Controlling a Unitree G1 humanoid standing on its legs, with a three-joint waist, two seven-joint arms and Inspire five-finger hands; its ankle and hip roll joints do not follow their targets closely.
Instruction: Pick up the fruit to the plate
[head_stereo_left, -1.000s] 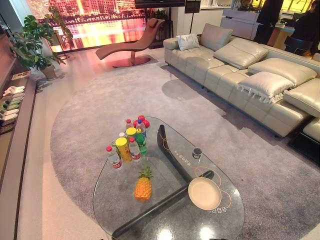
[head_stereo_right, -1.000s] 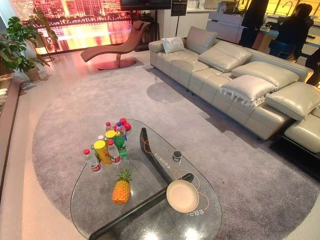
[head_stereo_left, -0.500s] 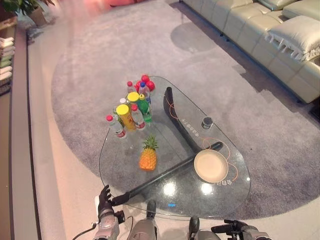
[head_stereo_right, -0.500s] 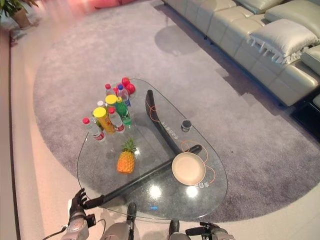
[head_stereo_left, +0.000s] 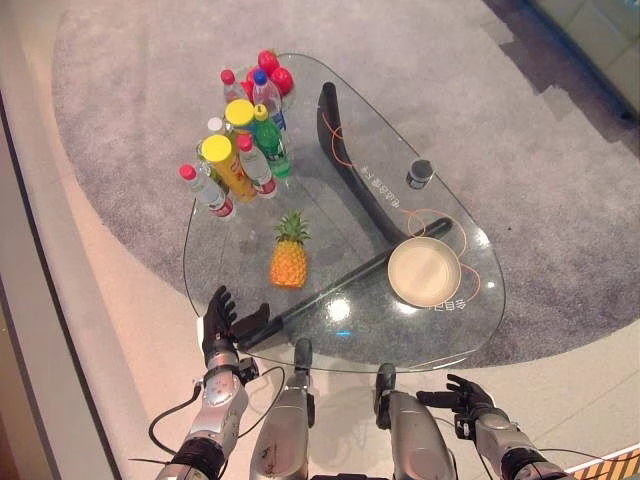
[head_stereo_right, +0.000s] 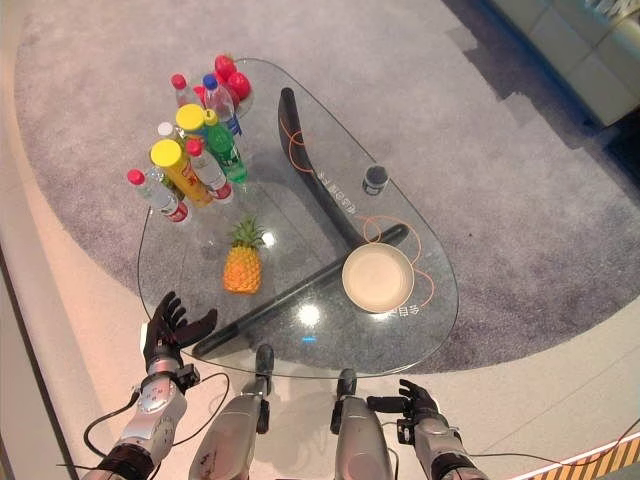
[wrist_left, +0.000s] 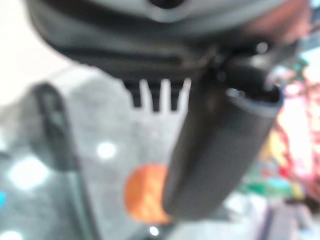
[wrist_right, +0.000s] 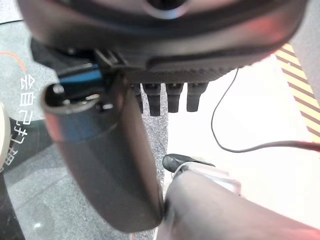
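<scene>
Fingers spread on left hand, right hand | pineapple on its side, orange, green crown | plate apart

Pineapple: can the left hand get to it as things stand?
Probably yes. The open left hand is at the table's near edge, and only bare glass separates it from the pineapple lying on its side; the bottles stand farther back.

Left hand now higher, right lower, nearer table

eyes: head-high, facing down, share glass table | wrists: v. close (along each arm)
</scene>
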